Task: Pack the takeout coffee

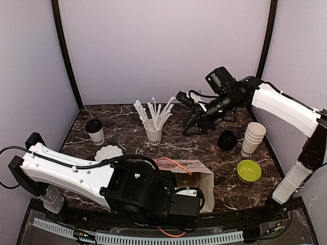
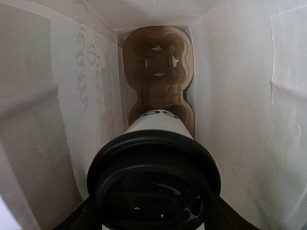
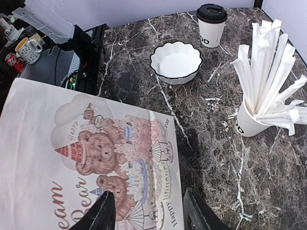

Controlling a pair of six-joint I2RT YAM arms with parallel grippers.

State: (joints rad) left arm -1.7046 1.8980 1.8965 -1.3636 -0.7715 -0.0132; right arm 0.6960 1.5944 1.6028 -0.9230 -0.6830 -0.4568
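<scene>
One takeout coffee cup [image 2: 153, 182], white with a black lid, is held in my left gripper [image 2: 153, 221], which is shut on it inside the white paper bag [image 2: 249, 96]. The cup hangs over the near hole of a brown cardboard cup carrier [image 2: 158, 57] at the bag's bottom. The second lidded cup [image 1: 95, 131] stands at the table's far left and also shows in the right wrist view [image 3: 211, 24]. My right gripper [image 1: 193, 125] is open and empty, raised over the bear-printed bag [image 3: 72, 143], as the right wrist view [image 3: 149, 215] shows.
A cup of wrapped straws [image 1: 153, 133] stands mid-table. A white scalloped bowl [image 1: 109, 152] sits near the left cup. At the right are a stack of lidless cups [image 1: 253, 138], a black lid [image 1: 227, 140] and a green bowl [image 1: 249, 171].
</scene>
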